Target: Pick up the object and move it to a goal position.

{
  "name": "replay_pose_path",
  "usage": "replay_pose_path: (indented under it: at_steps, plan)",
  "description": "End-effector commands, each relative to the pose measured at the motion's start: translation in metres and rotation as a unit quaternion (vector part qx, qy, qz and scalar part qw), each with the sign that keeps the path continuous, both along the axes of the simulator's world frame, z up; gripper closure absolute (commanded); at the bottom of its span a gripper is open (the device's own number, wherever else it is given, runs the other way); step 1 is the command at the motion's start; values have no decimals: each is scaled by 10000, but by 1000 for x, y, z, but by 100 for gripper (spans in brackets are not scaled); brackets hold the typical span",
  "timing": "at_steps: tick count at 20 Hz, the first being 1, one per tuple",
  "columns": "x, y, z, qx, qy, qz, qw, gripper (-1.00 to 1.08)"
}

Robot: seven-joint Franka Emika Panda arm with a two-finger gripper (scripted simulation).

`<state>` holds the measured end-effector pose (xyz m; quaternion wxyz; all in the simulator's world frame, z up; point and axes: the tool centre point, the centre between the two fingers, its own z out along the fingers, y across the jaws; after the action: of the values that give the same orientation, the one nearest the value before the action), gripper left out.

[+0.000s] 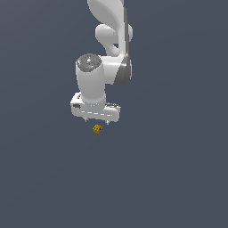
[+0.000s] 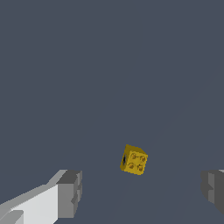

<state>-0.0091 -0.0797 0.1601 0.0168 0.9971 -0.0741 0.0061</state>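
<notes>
At frame centre, the white gripper (image 1: 96,120) hangs spread wide, empty, above the yellow-gold cube (image 1: 97,129).

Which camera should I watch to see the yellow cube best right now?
The wrist view. There the yellow cube is large enough to show its dark marks and studded face, and it sits apart from both fingertips of the open gripper. In the exterior view the cube is only a tiny speck just below the gripper.
</notes>
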Motion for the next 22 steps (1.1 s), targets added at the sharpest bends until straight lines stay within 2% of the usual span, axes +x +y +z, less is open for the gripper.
replay_pose_path:
  at_steps: [1,12,22]
  plan:
    - [-6,-3,-15,42,5,-219,9998,-92]
    - [-41,-16,-79,169,20,-1266,9918,-92]
    - [-46,-18,-90,176,28,-1402,9900,-92]
